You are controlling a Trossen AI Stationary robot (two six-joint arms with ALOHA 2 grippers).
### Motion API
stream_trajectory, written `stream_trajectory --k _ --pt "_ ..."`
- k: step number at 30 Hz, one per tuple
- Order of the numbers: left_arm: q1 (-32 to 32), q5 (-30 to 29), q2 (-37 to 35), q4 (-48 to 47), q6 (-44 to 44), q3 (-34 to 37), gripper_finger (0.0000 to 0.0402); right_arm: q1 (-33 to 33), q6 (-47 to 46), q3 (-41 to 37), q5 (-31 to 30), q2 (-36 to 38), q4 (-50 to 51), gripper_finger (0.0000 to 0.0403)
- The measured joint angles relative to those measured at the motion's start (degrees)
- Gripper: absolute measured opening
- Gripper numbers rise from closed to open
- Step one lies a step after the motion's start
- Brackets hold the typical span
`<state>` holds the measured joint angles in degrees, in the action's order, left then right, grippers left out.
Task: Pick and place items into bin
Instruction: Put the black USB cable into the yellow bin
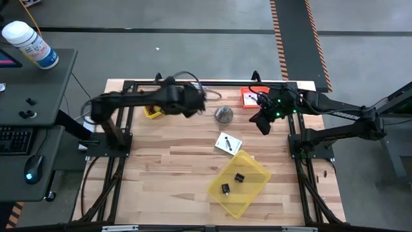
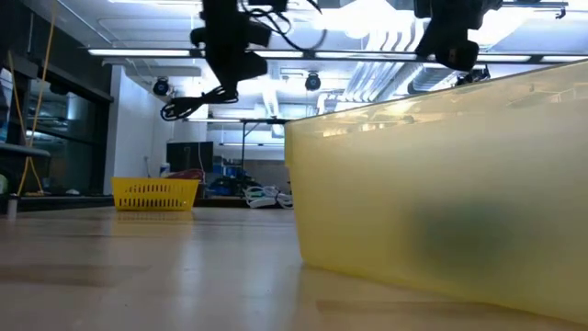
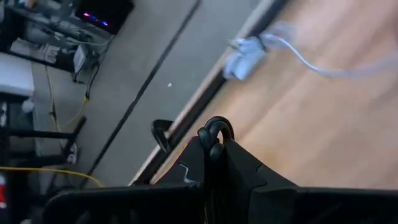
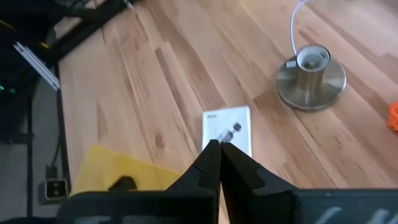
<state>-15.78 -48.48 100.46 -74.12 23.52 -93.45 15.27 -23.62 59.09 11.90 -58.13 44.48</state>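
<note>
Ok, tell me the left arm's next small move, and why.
Probably carry the left gripper down toward the far edge of the table. Its fingers are shut on the black cable coil, which hangs raised above the table at the far side, while the bin lies nearer the front. The right gripper waits shut and empty above the white card.

1. A light wooden table (image 1: 167, 167) with plank grain fills the middle of the high view.
2. A translucent yellow bin (image 1: 239, 182) lies at lower centre-right.
3. A white card (image 1: 228, 143) lies just above the bin.
4. A silver metal dome (image 1: 223, 114) stands at upper centre.
5. A small yellow basket (image 1: 153, 112) sits upper left; an orange object (image 1: 250, 95) upper right.
</note>
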Motion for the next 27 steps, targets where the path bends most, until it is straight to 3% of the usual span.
stream_trajectory --k 9,20,27 --pt "-4.92 4.12 -15.7 33.74 -22.52 24.46 0.0004 0.0 -3.1 0.0 -1.53 0.0 -5.5 0.0" --pt "-11.86 6.1 -18.07 44.4 -30.37 40.16 0.0006 -0.02 -8.33 0.0 -3.86 0.0 -6.64 0.0" --pt "-14.35 7.07 -18.07 51.14 -33.79 44.92 0.0004 -0.02 -10.75 0.0 -5.46 0.0 -6.65 0.0"
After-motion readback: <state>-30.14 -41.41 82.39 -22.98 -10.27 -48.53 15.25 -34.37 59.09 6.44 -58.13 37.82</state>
